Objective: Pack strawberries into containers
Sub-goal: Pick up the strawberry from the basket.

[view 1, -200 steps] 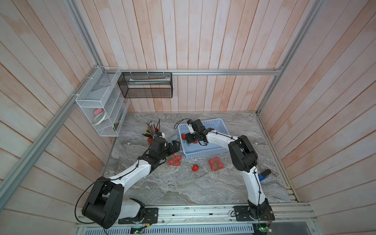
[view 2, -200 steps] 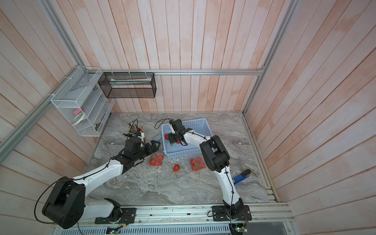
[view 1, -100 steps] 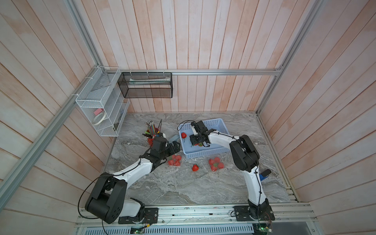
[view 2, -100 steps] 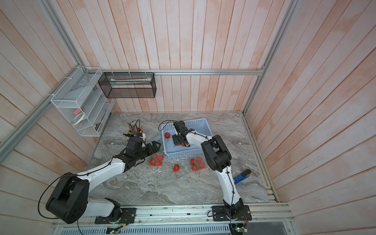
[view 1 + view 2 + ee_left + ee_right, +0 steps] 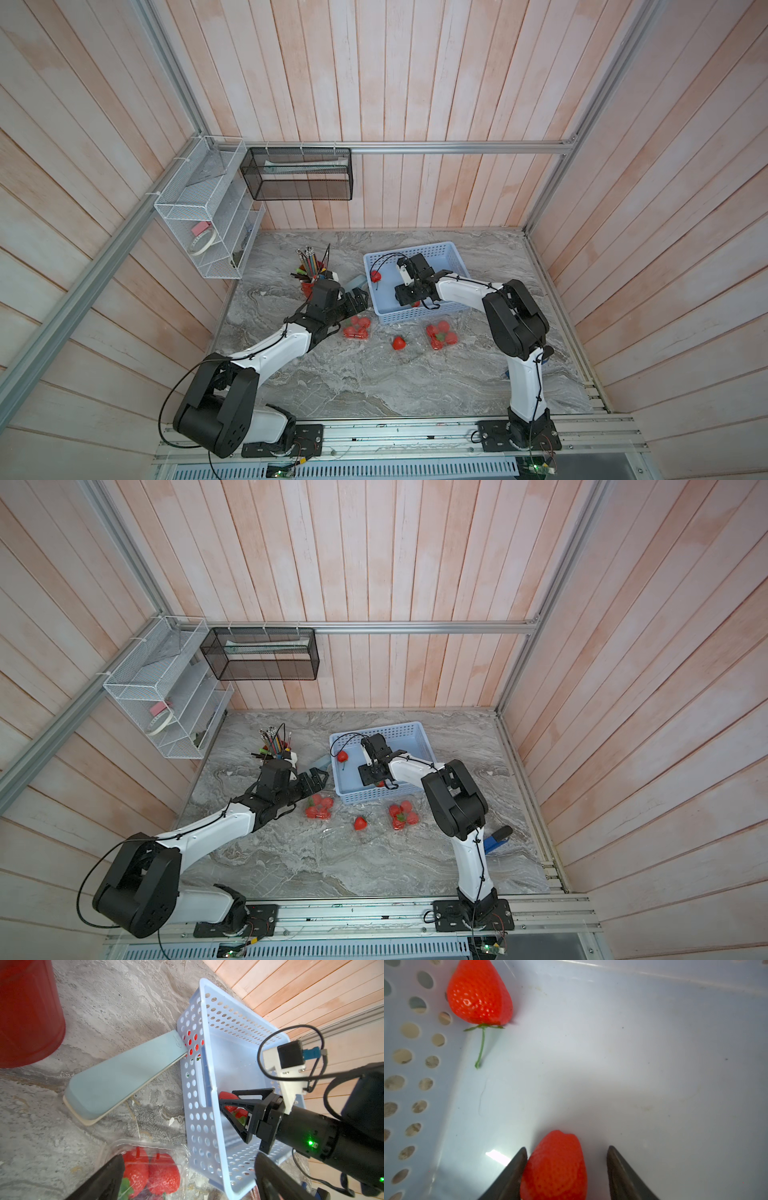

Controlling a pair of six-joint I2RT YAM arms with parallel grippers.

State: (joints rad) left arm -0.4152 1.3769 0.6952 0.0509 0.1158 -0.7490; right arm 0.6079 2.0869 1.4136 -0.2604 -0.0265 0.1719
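Note:
My right gripper is down inside the light-blue basket, open around a strawberry. One finger touches the berry; the other stands a little off it. A second strawberry with a long stem lies by the basket's perforated wall. Two clear containers on the table in front of the basket hold several berries each. One loose strawberry lies between them. My left gripper hangs wide open and holds nothing, over the left container and the basket's corner.
A red pencil cup full of pens stands left of the basket. A flat pale-blue case leans against the basket's wall. A blue tool lies beside the right arm. Wire racks hang on the walls at the back left.
My right gripper has moved from the basket's far left corner toward its front wall and now has a berry between its fingers. The left gripper has barely moved.

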